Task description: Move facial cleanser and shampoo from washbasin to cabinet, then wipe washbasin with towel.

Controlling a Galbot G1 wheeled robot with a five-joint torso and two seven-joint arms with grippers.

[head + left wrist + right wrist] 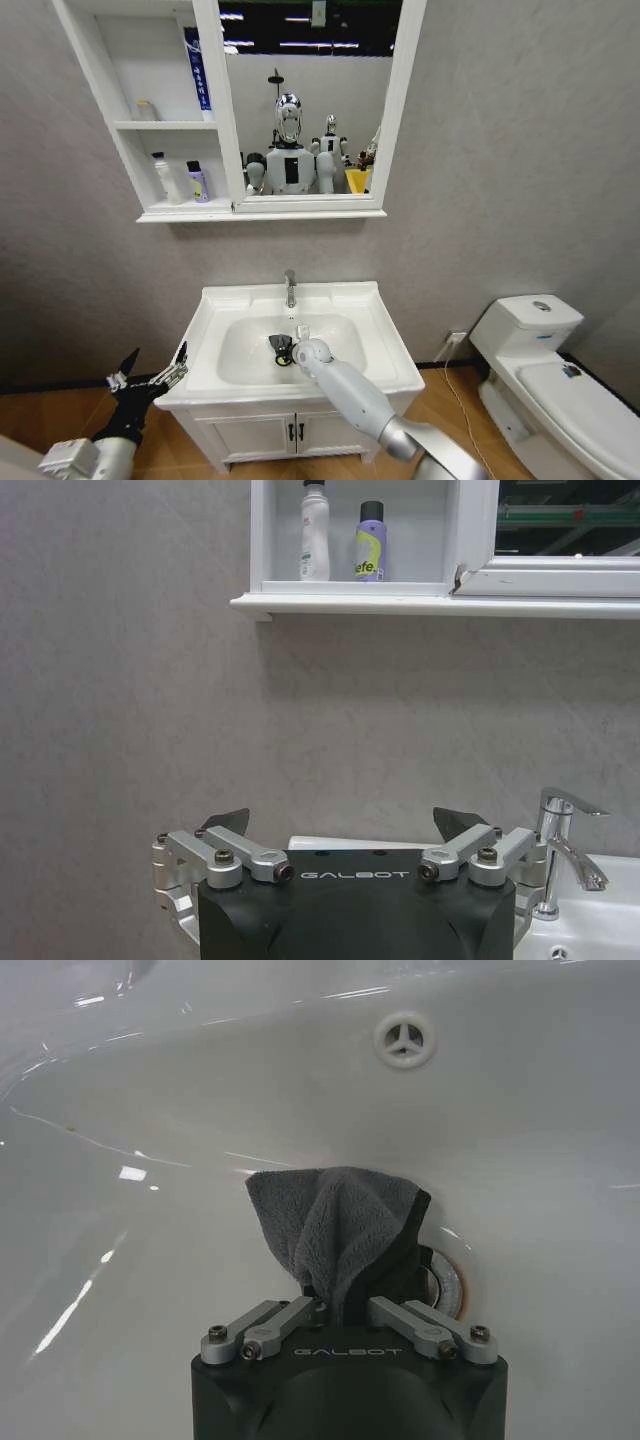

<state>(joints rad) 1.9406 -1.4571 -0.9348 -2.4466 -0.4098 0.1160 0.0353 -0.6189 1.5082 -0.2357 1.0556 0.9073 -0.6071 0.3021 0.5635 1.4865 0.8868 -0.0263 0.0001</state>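
Right gripper (340,1312) down inside the washbasin (380,345) bowl, fingers pinched on the towel (335,1230). Towel is a grey cloth bundle, pressed against the bowl wall just beside the metal drain (447,1282), partly covering it; overflow hole (404,1039) sits higher up the wall. In the head view the right arm reaches from lower right into the bowl, towel (282,348) dark at its tip, in front of the tap (290,288). Left gripper (147,372) hangs off the basin's left front corner, fingers spread wide, holding nothing; its wrist camera looks at the grey wall with the tap (560,850) at one side. Cabinet (170,213) above the basin, joined to the mirror (300,100): white bottle (163,177) and purple bottle (198,181) upright side by side on the lowest shelf, a blue-and-white tube (197,70) standing in the compartment above. Toilet (545,370) to the right of the basin.
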